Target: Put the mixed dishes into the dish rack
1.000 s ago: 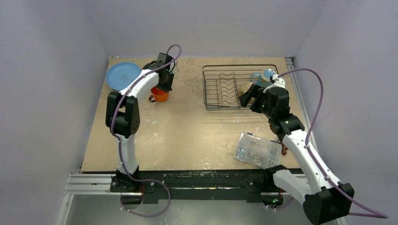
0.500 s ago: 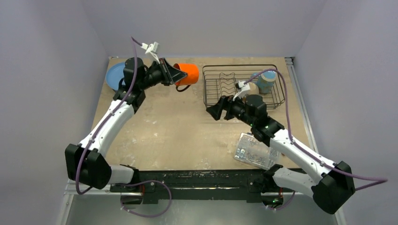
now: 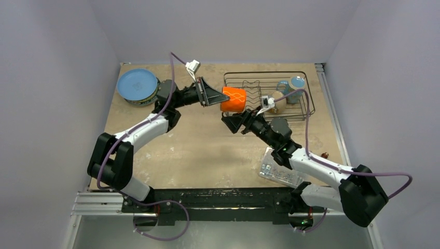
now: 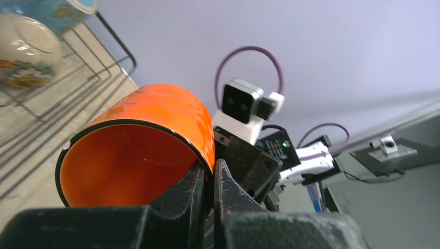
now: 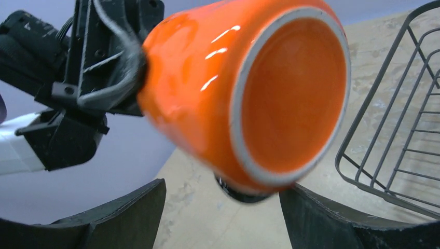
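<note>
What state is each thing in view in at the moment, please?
Orange cup: held in the air, on its side, not yet racked.
Left fingers: shut on the cup's rim.
Right fingers: open, empty, close to the cup.
Rack: partly loaded.
Bowl: in the rack, upside down.
Mug: in the rack's far right corner.
Blue plate: far left, not loaded.
Plastic box: lying flat, nothing gripping it.

Clear parts box [image 3: 275, 171] on table [image 3: 197, 150]

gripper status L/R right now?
Left gripper: closed on the orange cup, pinching its rim.
Right gripper: open, fingers spread close to the cup, holding nothing.
</note>
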`<state>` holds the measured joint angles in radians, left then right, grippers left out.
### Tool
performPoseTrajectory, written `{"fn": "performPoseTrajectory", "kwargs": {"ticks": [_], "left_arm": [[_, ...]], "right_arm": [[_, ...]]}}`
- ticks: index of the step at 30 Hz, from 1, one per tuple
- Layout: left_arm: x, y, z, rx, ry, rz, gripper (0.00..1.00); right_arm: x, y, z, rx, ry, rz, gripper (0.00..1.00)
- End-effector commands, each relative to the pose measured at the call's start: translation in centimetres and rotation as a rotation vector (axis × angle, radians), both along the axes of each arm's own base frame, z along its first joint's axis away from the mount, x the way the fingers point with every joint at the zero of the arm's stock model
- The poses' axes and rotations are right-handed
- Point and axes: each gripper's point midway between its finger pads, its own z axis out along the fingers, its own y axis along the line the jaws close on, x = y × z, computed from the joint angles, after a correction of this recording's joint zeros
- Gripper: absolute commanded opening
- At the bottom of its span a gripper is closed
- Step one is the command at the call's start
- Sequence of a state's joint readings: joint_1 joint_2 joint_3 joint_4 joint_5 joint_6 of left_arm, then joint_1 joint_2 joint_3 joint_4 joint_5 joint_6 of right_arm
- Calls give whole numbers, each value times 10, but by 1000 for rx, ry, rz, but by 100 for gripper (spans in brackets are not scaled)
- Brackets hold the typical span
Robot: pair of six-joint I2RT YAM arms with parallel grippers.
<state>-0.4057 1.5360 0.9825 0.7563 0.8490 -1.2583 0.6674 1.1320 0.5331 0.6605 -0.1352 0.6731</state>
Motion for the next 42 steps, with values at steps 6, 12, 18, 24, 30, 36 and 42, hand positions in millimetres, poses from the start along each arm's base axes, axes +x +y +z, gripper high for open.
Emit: {"fn": "performPoseTrajectory", "kwargs": {"ticks": [6,12,18,24,30,36,42], "left_arm": [[-55,-29,50,-122,-180,-170,0],[-61,-32,50,-117,-180,-181,0],[-56,-37,36,-12,-145,-195,33],[-37,-21,11,238,-193,-1,70],[0,35,-34,721,-202,313,74],[-1,34,-36,720,-185,306,74],[0,34,-41,745,-183,294,74]], "right_arm": [[-2,-14,41,318,-42,-60,72],[-10,-42,36,414,-47,-144,6],[2,-59,30,348,10,-273,0],[22,-115,-5,141,194,-637,0],[21,-216,-21,-200,401,-1278,0],[23,-250,-33,-527,562,-1597,0],[55,-246,-42,-489,653,-1569,0]]}}
